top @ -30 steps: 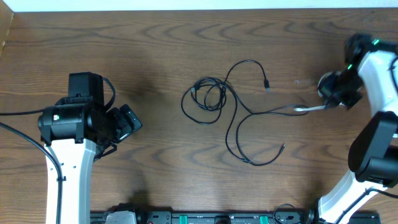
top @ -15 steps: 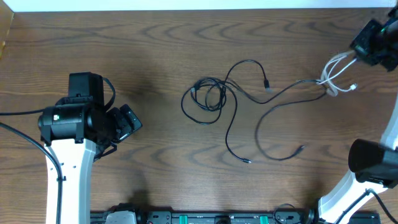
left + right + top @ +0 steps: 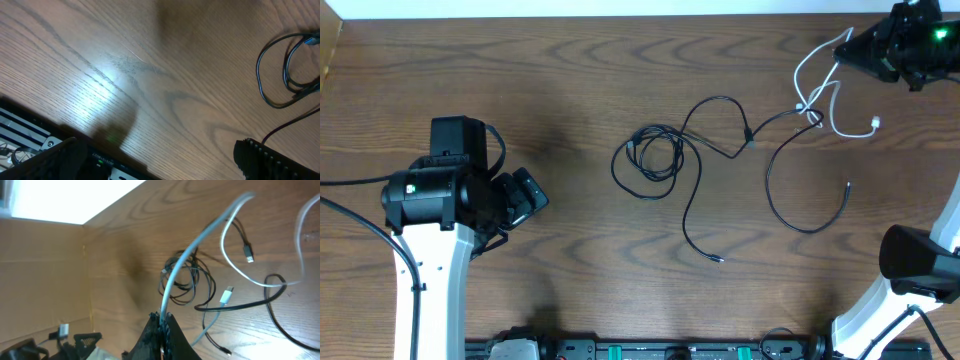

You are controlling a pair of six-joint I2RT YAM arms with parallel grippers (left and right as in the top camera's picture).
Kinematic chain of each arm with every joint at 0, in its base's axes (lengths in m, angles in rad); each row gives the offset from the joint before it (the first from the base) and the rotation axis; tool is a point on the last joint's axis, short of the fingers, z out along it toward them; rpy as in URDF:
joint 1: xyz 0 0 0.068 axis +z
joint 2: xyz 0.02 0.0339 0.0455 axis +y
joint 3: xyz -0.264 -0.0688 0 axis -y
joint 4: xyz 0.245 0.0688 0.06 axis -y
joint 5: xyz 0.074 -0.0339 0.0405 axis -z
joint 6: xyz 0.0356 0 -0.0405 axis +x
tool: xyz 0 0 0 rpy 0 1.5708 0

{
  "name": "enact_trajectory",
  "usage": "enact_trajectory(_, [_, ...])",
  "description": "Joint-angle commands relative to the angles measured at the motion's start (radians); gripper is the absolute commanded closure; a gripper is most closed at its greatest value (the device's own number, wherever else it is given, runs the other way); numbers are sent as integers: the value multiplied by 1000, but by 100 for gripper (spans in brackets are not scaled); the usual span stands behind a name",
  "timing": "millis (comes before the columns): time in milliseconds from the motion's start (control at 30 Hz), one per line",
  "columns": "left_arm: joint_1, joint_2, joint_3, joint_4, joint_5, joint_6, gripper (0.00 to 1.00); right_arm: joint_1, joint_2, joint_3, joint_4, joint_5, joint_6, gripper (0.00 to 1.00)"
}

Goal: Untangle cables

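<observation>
Grip point first: the right gripper (image 3: 161, 318) has its fingers pressed together on the white cord (image 3: 197, 246), which it holds above the table (image 3: 520, 80) near the far right corner. The pinch is on a thin, slick cord, so expect it to slide through the fingers if the load rises.

Just below the grip, the white cord hangs in loose loops, with its plug (image 3: 873, 125) dangling free. That plug can hook a neighbouring strand as you pull.

Further along, the white cord crosses a black cord (image 3: 805, 229) at a small snag (image 3: 812, 116). You cannot tell from the views whether the two are wrapped or merely overlapping. If they are wrapped, more pull drags the black cord along instead of freeing the white one.

Beyond that, the black strands run into a coil (image 3: 658, 152) near the table centre. Nothing pins this coil down. Any drag passed through the snag is likely to cinch it tighter or slide the whole bundle to the right.

Farthest away, the left gripper (image 3: 532, 195) sits with its jaws spread wide, holds nothing, and is well apart from the coil. Use it to anchor the black strands before you pull further.
</observation>
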Motion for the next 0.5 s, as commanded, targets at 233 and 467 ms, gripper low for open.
enact_trajectory(233, [3,0,0,-3,-2,-8,1,105,-18,16,-10,-190,-89,99])
enact_trajectory(467, [3,0,0,-3,-2,-8,1,173,-18,16,74,-147,-47,99])
